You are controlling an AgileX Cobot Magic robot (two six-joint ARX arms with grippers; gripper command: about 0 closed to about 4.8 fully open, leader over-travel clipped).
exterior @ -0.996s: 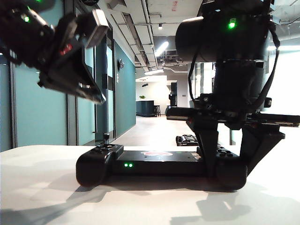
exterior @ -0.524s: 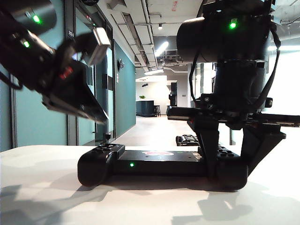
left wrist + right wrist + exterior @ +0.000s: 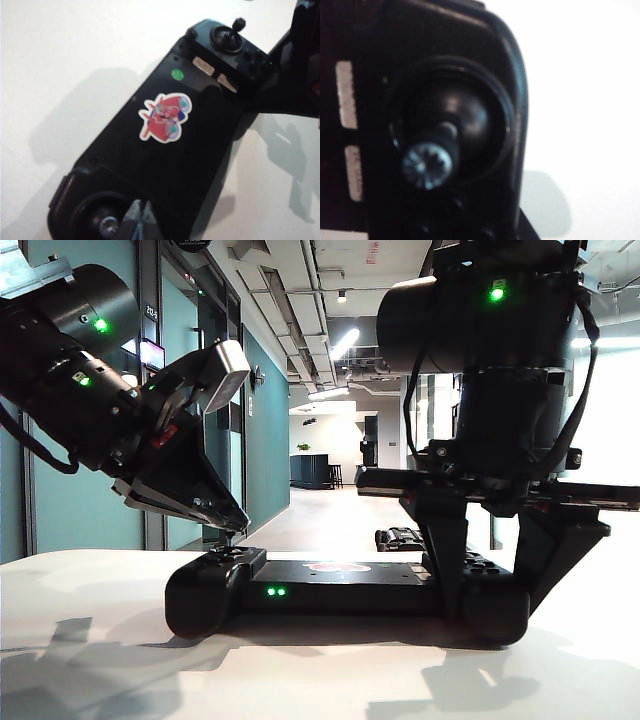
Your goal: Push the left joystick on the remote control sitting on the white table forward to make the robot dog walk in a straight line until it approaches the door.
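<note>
Low on the left of the exterior frame, the left gripper (image 3: 232, 521) – jaws pinched together, holding nothing – hovers at the left joystick (image 3: 108, 224) of the remote control (image 3: 345, 592) on the white table (image 3: 90, 660). The right gripper (image 3: 495, 590) straddles the remote's right handle, apparently bracing it. The robot dog (image 3: 399, 537) lies mid-frame beyond. Best practice: a straight, steady forward nudge – no sideways drift.
</note>
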